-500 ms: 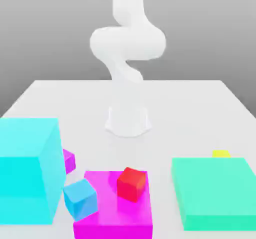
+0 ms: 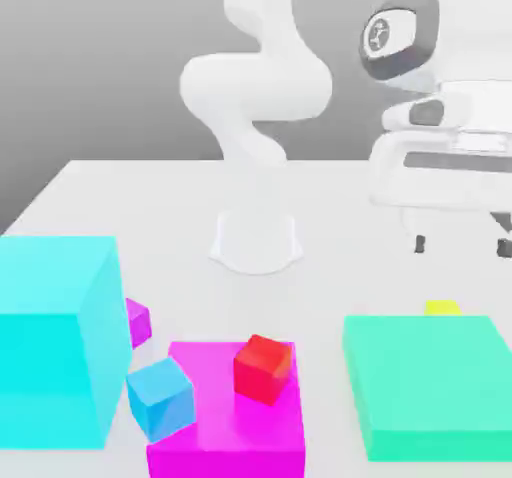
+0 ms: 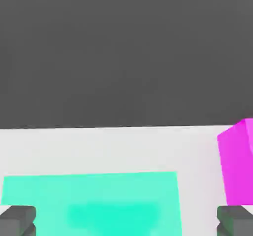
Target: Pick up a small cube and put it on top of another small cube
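Exterior view: white table (image 2: 400, 191), arm base (image 2: 255, 241) at its middle. Landmark is the flat magenta block (image 2: 230, 421) at the front. The red cube (image 2: 263, 368) sits on top of that block, near its far edge, turned a little. The light blue cube (image 2: 160, 398) leans tilted against the block's side toward the exterior view's left; past it stands the big cyan block (image 2: 55, 336), with the small magenta cube (image 2: 138, 321) just behind the cyan block's corner. On the exterior view's right of the magenta block, well apart, lies the flat green block (image 2: 435, 381). The yellow cube (image 2: 442, 308) peeks over the green block's far edge, mostly hidden, on the table behind it. The gripper (image 2: 460, 246) hangs above the table beyond the green block, both dark fingertips (image 2: 420, 244) spread wide, nothing between them, touching nothing.

Hand view: the two dark fingertips (image 3: 17, 220) sit at opposite edges of the picture, fully apart, empty gap. Between them shows the green block's top (image 3: 94, 200), with the magenta block (image 3: 237, 163) off to one side across bare table (image 3: 99, 148). Beyond the table edge is dark background.
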Tool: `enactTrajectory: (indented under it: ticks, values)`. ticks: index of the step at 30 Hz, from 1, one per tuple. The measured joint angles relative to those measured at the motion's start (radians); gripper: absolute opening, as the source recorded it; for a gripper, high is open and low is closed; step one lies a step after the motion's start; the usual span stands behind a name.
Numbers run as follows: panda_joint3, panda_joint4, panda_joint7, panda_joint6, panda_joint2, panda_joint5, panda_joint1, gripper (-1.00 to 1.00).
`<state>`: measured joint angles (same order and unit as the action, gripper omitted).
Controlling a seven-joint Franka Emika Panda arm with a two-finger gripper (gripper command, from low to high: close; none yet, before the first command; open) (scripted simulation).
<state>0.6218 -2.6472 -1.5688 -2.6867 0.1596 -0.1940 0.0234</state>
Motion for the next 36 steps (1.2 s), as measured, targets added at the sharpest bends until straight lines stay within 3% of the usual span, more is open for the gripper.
enactTrajectory:
  ticks: [6,8,13,20,21,28,36]
  values:
    - [0.100,-0.119,-0.236,-0.134,-0.208,-0.030,-0.130,0.00]
    - [0.089,-0.131,-0.288,-0.167,-0.256,-0.054,-0.158,0.00]
    - [-0.044,-0.105,-0.431,-0.224,-0.353,-0.227,-0.259,0.00]
    - [-0.305,-0.061,-0.617,-0.304,-0.483,-0.470,-0.467,0.00]
    - [-0.342,-0.055,-0.640,-0.316,-0.500,-0.500,-0.497,-1.00]
    - [-0.350,-0.054,-0.645,-0.320,-0.504,-0.506,-0.503,-1.00]
    - [-0.092,-0.101,-0.441,-0.237,-0.365,-0.238,-0.305,-1.00]
